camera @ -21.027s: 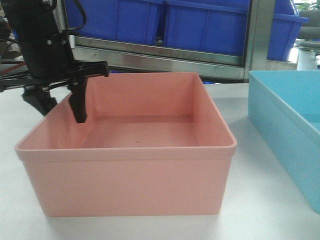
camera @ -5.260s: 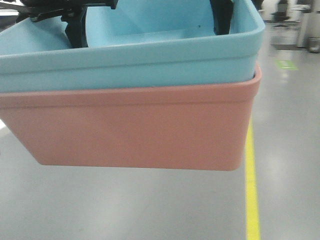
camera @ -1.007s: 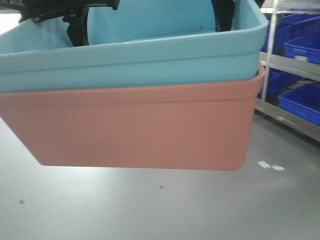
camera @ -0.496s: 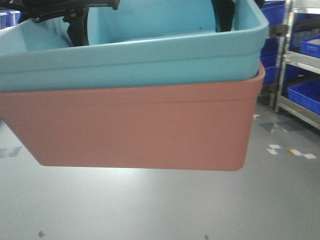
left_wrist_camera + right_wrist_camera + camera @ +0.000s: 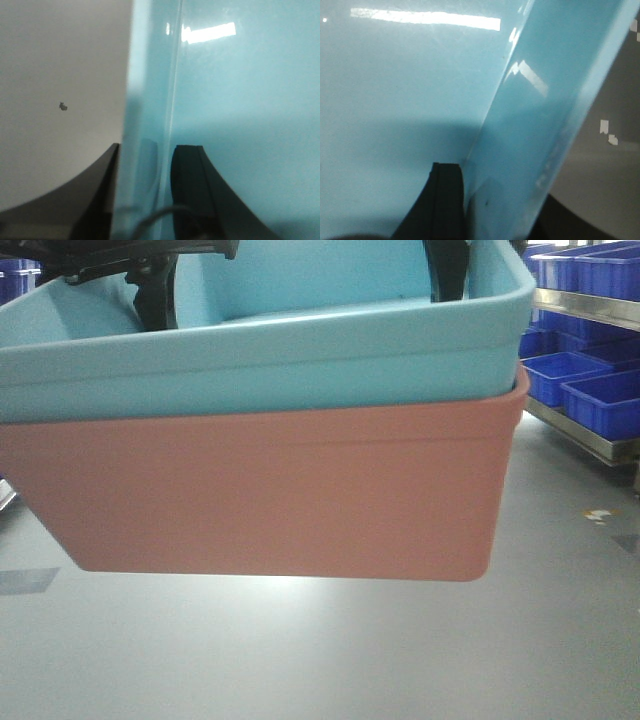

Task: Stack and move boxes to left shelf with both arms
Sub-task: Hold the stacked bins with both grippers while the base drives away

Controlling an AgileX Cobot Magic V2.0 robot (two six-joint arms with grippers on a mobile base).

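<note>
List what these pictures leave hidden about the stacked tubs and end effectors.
Front view: inside of the pink tub, hidden by the nested light blue tub.
Wrist views: the left end effector and right end effector straddle the blue wall, which hides the pink tub.
Roller shelf: only partly in view, with dark blue bins, right edge.

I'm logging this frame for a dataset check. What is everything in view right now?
light blue tub: one, light blue, nested inside the pink tub, held above the floor
pink tub: one, salmon pink, around and under the blue one
bins: several, dark blue, on the rack at right; one more at the top left edge
rack: one, steel, right edge
floor: grey, a few white marks at right
left claw: one, black, clamped across the blue tub's left wall
right claw: one, black, clamped across its right wall
</note>
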